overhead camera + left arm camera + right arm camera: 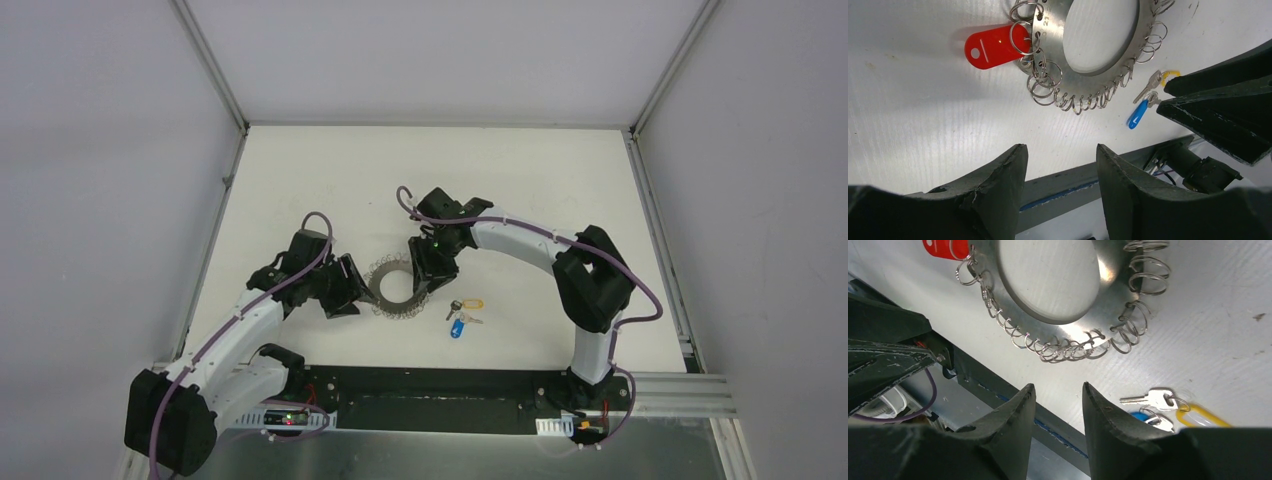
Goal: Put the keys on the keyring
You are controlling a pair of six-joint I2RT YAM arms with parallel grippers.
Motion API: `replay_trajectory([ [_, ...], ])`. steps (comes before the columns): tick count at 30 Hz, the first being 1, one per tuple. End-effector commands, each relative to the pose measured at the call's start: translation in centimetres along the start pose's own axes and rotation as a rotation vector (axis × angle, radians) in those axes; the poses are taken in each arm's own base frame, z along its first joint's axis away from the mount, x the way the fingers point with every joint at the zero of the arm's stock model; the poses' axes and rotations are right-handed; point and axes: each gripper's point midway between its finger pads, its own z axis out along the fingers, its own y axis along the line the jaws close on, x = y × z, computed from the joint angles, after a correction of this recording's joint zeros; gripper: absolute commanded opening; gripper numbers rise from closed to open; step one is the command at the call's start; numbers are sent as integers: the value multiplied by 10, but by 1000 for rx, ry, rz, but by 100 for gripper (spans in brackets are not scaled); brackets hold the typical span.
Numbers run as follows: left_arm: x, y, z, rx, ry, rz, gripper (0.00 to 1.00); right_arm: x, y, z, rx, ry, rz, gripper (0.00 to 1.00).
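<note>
The keyring [395, 291] is a flat metal disc with a large hole and several split rings round its rim, lying mid-table. A red-tagged key [993, 46] hangs on one ring. The keys lie loose right of the disc: one with a yellow tag [473, 303], one with a blue tag [456, 328]. The left wrist view shows the yellow-tagged key [1149, 86] and the blue tag [1137, 116]. My left gripper [358, 290] is open just left of the disc, holding nothing. My right gripper [425, 283] is open over the disc's right rim [1083, 327], with the yellow-tagged key [1153, 398] beside its right finger.
The black base rail [440, 385] runs along the near table edge. Grey walls with metal frame posts [210, 60] close in the left, back and right sides. White tabletop [520, 180] stretches behind the arms.
</note>
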Motion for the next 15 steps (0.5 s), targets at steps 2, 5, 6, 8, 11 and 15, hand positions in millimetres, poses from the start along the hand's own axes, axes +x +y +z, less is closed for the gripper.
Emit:
replay_trajectory([
  [2,-2,-11,8,28,15,-35,54,-7,-7,-13,117,-30,-45,45],
  [5,0,-15,13,23,40,-22,53,-3,-12,-9,197,-14,-84,51],
  [6,0,-16,14,19,43,-17,53,-2,-13,-7,229,-9,-104,54],
  [8,1,-19,16,13,50,-11,53,-2,-17,-4,296,-7,-134,57],
  [11,3,-20,18,11,50,-4,53,-1,-23,3,371,11,-163,58],
  [15,6,-19,18,9,53,-1,53,0,-31,8,427,30,-176,56],
])
